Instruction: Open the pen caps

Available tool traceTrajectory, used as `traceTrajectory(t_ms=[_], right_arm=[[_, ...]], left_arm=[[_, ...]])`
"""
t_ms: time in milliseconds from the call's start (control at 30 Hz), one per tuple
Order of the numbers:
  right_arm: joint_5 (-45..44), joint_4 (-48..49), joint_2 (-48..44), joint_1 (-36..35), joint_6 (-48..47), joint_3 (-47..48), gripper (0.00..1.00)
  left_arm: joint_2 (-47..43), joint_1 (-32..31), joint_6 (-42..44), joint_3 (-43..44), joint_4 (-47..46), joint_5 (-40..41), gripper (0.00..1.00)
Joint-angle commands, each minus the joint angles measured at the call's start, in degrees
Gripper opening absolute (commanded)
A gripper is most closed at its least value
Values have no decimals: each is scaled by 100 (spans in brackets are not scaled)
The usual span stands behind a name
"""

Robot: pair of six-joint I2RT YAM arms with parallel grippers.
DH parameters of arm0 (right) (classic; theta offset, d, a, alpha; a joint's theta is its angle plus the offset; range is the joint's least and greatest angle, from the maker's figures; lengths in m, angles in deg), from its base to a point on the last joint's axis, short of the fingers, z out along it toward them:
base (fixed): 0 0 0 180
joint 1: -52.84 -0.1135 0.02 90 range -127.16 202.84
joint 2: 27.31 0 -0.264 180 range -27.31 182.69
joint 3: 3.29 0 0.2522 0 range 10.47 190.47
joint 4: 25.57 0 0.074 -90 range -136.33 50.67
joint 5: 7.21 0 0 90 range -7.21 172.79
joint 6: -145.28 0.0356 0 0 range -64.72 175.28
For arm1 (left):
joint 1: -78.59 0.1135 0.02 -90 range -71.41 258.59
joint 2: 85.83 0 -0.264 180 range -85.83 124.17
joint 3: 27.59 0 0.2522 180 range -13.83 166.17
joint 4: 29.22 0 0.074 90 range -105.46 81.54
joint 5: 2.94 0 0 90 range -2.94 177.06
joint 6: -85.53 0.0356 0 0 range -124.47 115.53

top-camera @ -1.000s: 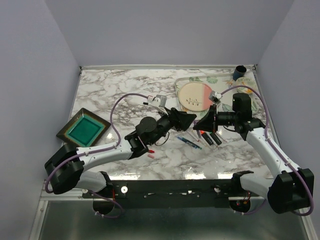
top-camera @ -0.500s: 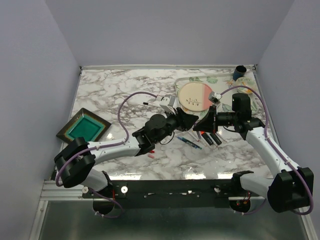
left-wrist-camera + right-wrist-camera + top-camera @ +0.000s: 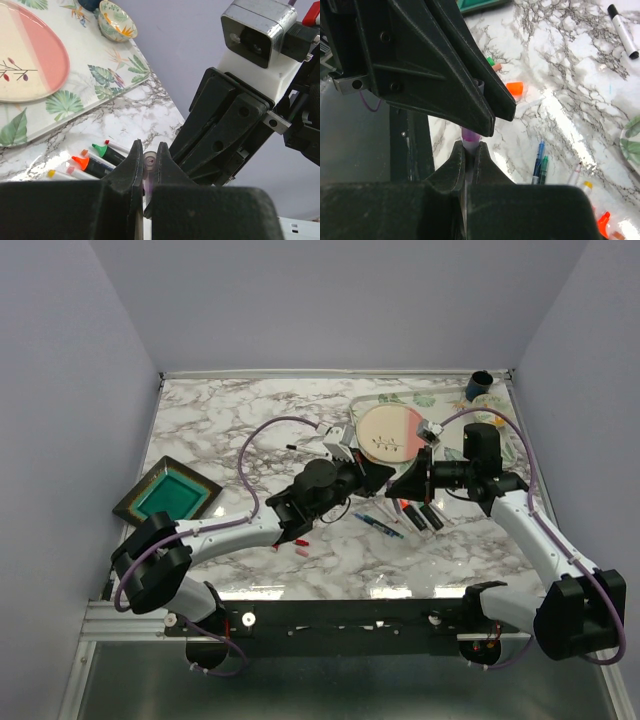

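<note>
A purplish pen cap [image 3: 149, 161] is pinched midair; an orange cap [image 3: 515, 88] lies loose.

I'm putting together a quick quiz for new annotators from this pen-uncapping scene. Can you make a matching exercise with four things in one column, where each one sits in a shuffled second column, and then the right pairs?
Things
1. purple pen
2. pink and cream plate
3. teal dish
4. orange cap

Places
A. on the leaf-patterned tray
B. lying on the marble, off its pen
C. pinched between the left gripper and the right gripper
D. at the left edge of the table

Pairs: 1-C, 2-A, 3-D, 4-B
</note>
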Motion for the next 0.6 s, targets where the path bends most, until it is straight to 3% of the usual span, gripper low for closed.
traceTrajectory(t_ms=[0,133,433,567], right_arm=[[43,-569,220,-31,-351,260,0],[-18,-745,282,-31,-458,340,0],[-317,-886,352,-57,-642,427,0],[-1070,-1753,440,-57,-1467,770,0]], left_arm=[[-701,741,401,458,699,1028,0],[-1236,1461,383,572,928,1187,0],[-2001,2051,164,-129,1157,1187,0],[-2380,2236,129,-455,1585,1003,0]])
